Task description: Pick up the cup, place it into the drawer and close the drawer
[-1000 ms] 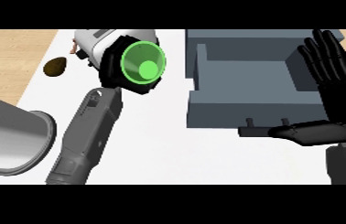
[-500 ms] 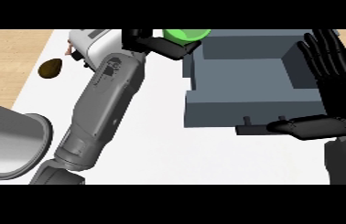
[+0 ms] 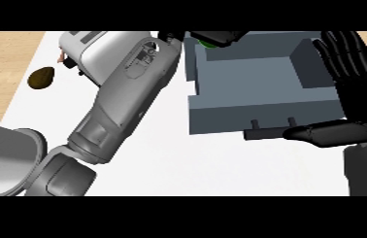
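- Cup point(image 3: 208, 43): only a sliver of green shows at top centre of frame, over the back-left corner of the open drawer point(image 3: 247, 81), mostly hidden by the left hand point(image 3: 215, 37).
- Left hand: black fingers curled round the cup at the frame's upper edge; the grey forearm runs diagonally from lower left up to it. The cup looks carried, not yet set down; whether it touches the drawer wall I cannot tell.
- Handling, my read: small rigid cup, prob. light, smooth-sided so could slip; an open mouth makes it easy to tip. Best taken round the body w/ thumb opposite fingers, kept upright, and lowered onto the drawer floor before letting go.
- Right hand point(image 3: 344, 81): at right edge of frame, fingers straight and up beside the drawer's right wall, thumb lying near the drawer handle point(image 3: 271, 130); holds nothing.
- Vs. 0.5 s ago: left arm has pushed further up and right, cup now over the drawer's corner instead of left of it, and less of the green shows. Right hand and drawer unchanged.
- Elsewhere on the white worktop point(image 3: 215, 169): a grey toaster-like appliance point(image 3: 90, 50) upper left, a brown object point(image 3: 41, 77) at left.
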Action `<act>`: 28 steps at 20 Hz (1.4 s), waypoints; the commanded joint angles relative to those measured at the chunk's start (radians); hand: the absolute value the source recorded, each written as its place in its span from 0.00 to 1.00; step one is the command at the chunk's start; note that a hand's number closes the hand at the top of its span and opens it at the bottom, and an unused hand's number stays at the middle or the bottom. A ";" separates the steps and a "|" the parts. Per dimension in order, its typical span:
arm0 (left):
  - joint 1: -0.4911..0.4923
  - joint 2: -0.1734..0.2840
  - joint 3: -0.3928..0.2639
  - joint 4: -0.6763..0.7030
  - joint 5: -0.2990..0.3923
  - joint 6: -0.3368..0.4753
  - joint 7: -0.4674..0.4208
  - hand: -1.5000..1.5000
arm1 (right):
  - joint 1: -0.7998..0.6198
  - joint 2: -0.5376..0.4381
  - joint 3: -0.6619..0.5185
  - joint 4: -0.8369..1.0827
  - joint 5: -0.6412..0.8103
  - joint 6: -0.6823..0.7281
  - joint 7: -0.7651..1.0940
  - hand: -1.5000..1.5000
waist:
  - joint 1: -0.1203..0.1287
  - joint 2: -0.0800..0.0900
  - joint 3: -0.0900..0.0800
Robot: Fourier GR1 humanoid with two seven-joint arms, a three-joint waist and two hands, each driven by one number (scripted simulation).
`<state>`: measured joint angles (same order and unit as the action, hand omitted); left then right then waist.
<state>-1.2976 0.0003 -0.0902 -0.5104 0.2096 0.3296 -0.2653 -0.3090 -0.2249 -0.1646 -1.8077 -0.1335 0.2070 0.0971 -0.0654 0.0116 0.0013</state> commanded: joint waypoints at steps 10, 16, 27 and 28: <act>-0.014 0.000 -0.224 0.227 0.081 -0.076 0.045 1.00 | -0.062 0.020 0.046 0.057 0.013 0.026 -0.063 0.00 | -0.097 0.035 0.002; 0.023 0.000 -0.247 0.198 0.150 -0.070 0.004 0.00 | -0.103 0.020 0.065 0.046 -0.021 0.048 -0.022 0.00 | -0.140 0.040 0.000; 0.049 0.000 -0.181 0.081 0.363 -0.062 -0.195 0.00 | -0.095 -0.008 0.268 0.053 -0.216 0.360 0.065 1.00 | -0.123 0.028 -0.002; 0.039 0.000 -0.172 0.080 0.382 -0.044 -0.202 0.00 | -0.094 -0.026 0.297 0.055 -0.174 0.377 0.068 1.00 | -0.110 0.026 -0.002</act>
<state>-1.2625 0.0000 -0.2788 -0.4078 0.5325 0.2579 -0.4015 -0.4160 -0.2068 0.0643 -1.7577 -0.3014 0.4891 0.1253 -0.1949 0.0440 -0.0002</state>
